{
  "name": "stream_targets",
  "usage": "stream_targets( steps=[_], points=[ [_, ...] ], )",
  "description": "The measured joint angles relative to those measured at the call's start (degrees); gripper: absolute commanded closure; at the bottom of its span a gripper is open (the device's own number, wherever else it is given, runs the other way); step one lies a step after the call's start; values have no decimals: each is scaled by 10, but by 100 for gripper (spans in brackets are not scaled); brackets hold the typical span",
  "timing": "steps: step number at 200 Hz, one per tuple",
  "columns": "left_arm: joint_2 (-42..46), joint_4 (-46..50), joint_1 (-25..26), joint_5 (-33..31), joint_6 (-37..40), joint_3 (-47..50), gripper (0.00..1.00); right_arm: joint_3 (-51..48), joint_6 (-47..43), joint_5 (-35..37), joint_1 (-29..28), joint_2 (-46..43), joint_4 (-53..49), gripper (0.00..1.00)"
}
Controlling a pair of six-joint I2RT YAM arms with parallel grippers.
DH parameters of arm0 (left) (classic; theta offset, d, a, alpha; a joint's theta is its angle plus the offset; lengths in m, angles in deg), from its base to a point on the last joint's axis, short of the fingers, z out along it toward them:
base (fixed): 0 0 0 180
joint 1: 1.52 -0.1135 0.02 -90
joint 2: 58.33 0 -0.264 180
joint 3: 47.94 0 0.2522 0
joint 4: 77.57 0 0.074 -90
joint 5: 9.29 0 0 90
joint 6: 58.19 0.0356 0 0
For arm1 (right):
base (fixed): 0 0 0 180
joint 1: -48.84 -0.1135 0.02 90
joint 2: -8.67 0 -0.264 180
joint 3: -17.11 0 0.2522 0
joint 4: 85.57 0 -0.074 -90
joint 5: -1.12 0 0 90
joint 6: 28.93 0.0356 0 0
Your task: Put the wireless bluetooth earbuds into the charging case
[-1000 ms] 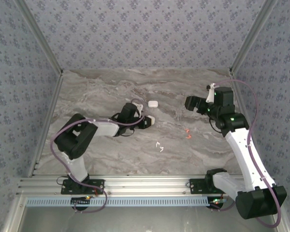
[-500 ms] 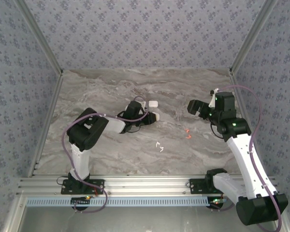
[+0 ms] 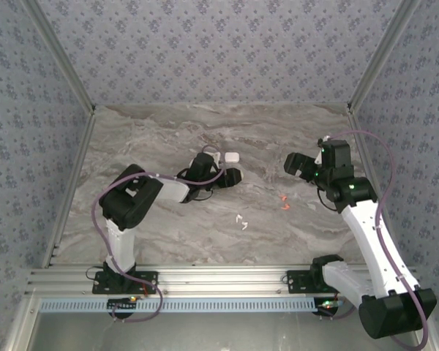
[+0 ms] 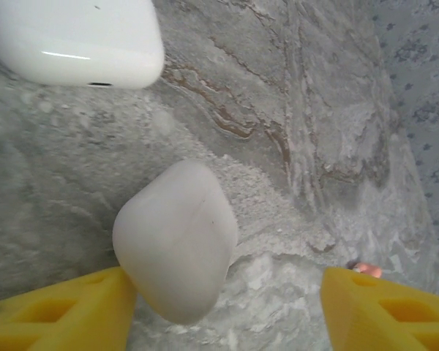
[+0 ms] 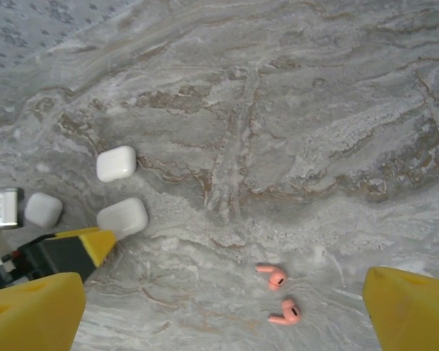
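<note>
A closed white charging case lies on the marble table between the fingers of my left gripper. It leans on the left yellow finger, and the right finger stands well clear, so this gripper is open. A second white case lies just beyond it. From above, the left gripper sits near mid-table beside that second case. My right gripper hangs open above two orange-red earbuds. Two white earbuds lie nearer the front.
Patterned walls and metal posts close in the table on three sides. The right wrist view takes in both cases to the left of the orange-red earbuds, with bare marble in between.
The left gripper was shut on the white case and has now opened, leaving the case on the table. The left arm moved a little farther right; the right arm shifted slightly.
</note>
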Motion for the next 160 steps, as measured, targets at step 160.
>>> stream_targets(
  steps=[160],
  points=[
    [248, 150, -85, -86, 118, 99, 1, -52, 2, -62, 71, -14, 57, 0]
  ],
)
